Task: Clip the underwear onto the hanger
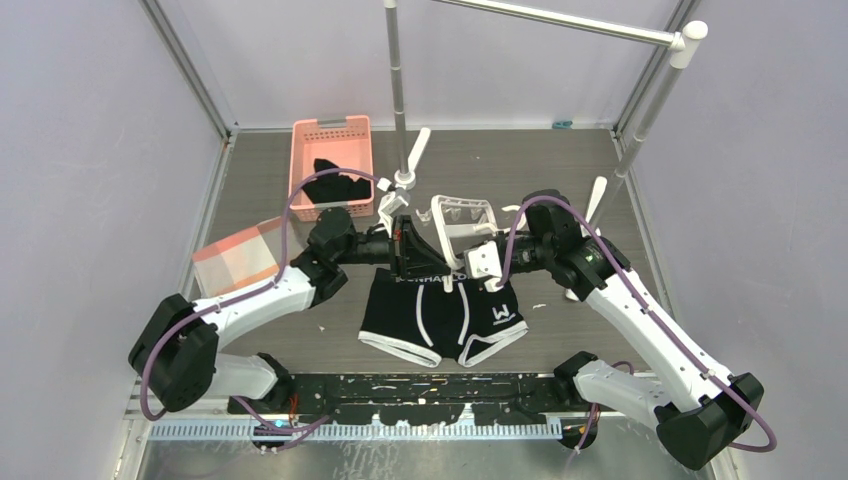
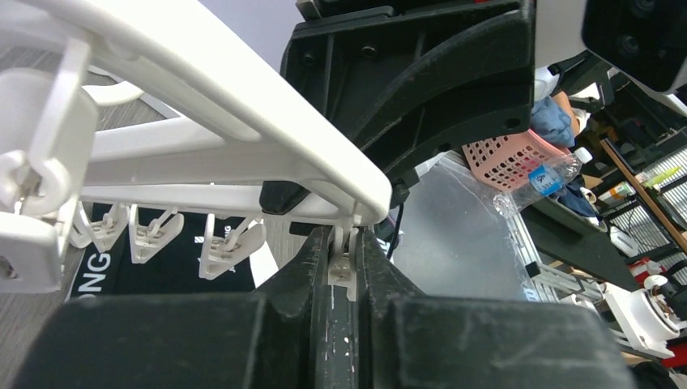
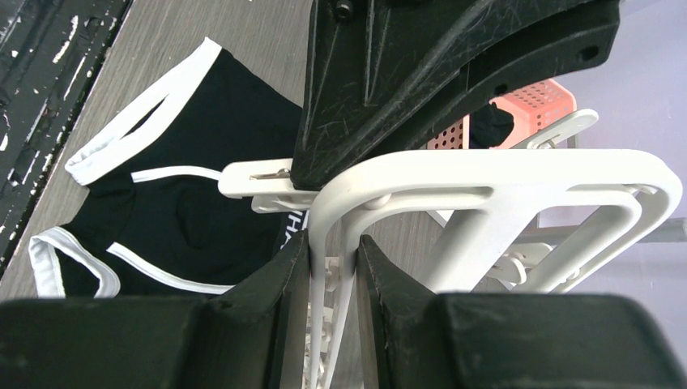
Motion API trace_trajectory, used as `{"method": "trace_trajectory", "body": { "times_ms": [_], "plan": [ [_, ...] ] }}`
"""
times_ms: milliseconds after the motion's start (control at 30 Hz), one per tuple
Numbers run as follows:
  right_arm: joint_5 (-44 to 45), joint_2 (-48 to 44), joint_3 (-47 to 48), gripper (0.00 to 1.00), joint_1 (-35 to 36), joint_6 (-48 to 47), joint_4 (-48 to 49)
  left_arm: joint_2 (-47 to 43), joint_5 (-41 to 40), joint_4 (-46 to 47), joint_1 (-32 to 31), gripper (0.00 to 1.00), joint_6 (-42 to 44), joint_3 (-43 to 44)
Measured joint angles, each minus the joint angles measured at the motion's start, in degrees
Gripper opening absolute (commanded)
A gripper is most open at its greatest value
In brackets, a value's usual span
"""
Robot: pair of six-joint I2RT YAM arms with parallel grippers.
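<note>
Grey wood-grain table (image 1: 560, 170) beneath the underwear (image 1: 400, 310), pale lilac walls (image 1: 90, 150) around

The underwear (image 1: 440, 320) lies on the worktop (image 1: 580, 190) near the arm bases, with the hanger (image 1: 465, 222) above its waistband; behind stands the rail stand (image 1: 398, 90), and back-left a basket (image 1: 330, 128) holding a garment (image 1: 335, 186)

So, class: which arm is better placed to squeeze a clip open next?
Left. The left end effector pinches a clip under the hanger; the right end effector only clamps its frame, steadying it.
</note>
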Motion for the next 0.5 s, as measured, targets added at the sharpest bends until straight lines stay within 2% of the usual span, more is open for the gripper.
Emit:
{"method": "trace_trajectory", "body": {
  "times_ms": [233, 500],
  "plan": [
    [0.85, 0.00, 0.00, 0.00, 0.00, 0.00, -0.20, -1.03, -0.35, -3.13, 0.07, 0.00, 2.95, 0.48],
    [0.92, 0.02, 0.00, 0.01, -0.13, 0.13, 0.04, -4.39, -2.19, -20.52, 0.15, 0.00, 14.91, 6.27]
  ]
}}
